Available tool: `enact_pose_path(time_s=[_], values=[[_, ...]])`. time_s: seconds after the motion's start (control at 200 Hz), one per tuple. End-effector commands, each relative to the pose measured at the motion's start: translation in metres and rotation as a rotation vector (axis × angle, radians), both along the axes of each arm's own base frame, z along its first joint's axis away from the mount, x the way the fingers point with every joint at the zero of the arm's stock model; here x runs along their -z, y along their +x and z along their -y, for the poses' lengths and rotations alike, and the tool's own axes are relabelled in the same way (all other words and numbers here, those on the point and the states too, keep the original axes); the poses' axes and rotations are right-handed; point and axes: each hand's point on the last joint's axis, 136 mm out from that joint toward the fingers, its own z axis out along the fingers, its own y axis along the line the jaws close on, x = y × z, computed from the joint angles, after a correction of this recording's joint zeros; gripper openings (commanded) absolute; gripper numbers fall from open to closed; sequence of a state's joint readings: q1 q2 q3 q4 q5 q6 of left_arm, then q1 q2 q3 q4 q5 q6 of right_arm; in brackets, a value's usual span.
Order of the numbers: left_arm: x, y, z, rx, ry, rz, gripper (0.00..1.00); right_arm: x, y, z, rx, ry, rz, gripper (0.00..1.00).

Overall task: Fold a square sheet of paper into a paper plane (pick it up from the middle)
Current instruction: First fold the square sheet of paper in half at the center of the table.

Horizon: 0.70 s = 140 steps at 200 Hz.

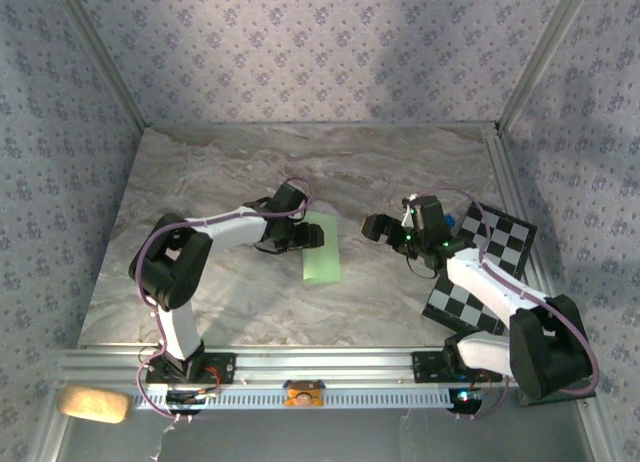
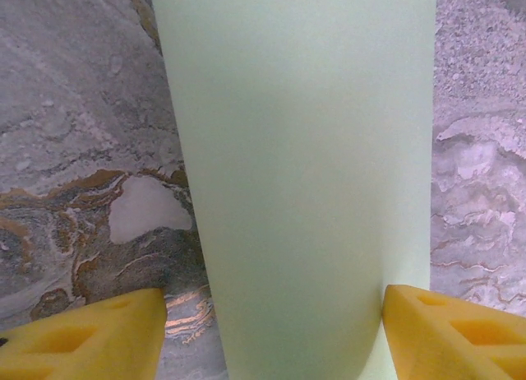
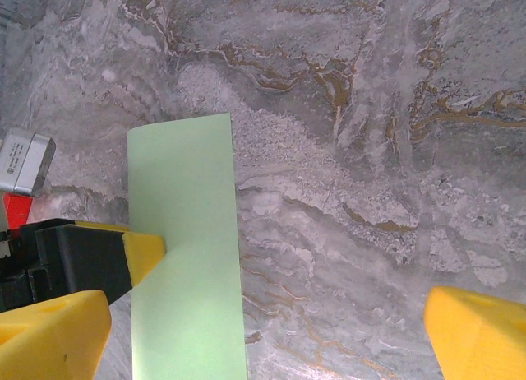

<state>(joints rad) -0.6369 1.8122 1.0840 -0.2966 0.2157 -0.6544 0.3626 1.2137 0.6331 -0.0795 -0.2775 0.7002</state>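
Paper sheet, folded narrow at table centre, looks light, limp and slippery, best pinched at its nine-o'clock edge, where the left gripper stands parted, the right gripper wide apart at three o'clock.

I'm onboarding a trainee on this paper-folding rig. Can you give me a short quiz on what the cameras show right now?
1. True or false: the right gripper is shut on the green paper.
2. Where on the table does the checkered board lie? A) on the left arm's side B) on the right arm's side C) at the far middle
3. Which gripper has a finger on either side of the paper?

Key:
1. False. Its jaws stand open.
2. B
3. The left gripper.
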Motion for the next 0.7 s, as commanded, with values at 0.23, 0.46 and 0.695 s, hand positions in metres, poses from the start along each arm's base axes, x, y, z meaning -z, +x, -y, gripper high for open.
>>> enact_pose_path(time_s=[0.23,0.46,0.695], values=[[-0.011,0.002,-0.015,-0.016,0.056,0.032,0.67,-0.007,0.002,-0.008,-0.023,0.005,0.004,1.00],[-0.012,0.006,-0.022,-0.048,0.058,0.041,0.64,-0.010,0.001,-0.023,-0.092,-0.009,0.050,0.99],[-0.009,0.003,-0.025,-0.048,0.070,0.029,0.63,-0.002,-0.003,-0.037,-0.169,-0.042,0.068,0.98]])
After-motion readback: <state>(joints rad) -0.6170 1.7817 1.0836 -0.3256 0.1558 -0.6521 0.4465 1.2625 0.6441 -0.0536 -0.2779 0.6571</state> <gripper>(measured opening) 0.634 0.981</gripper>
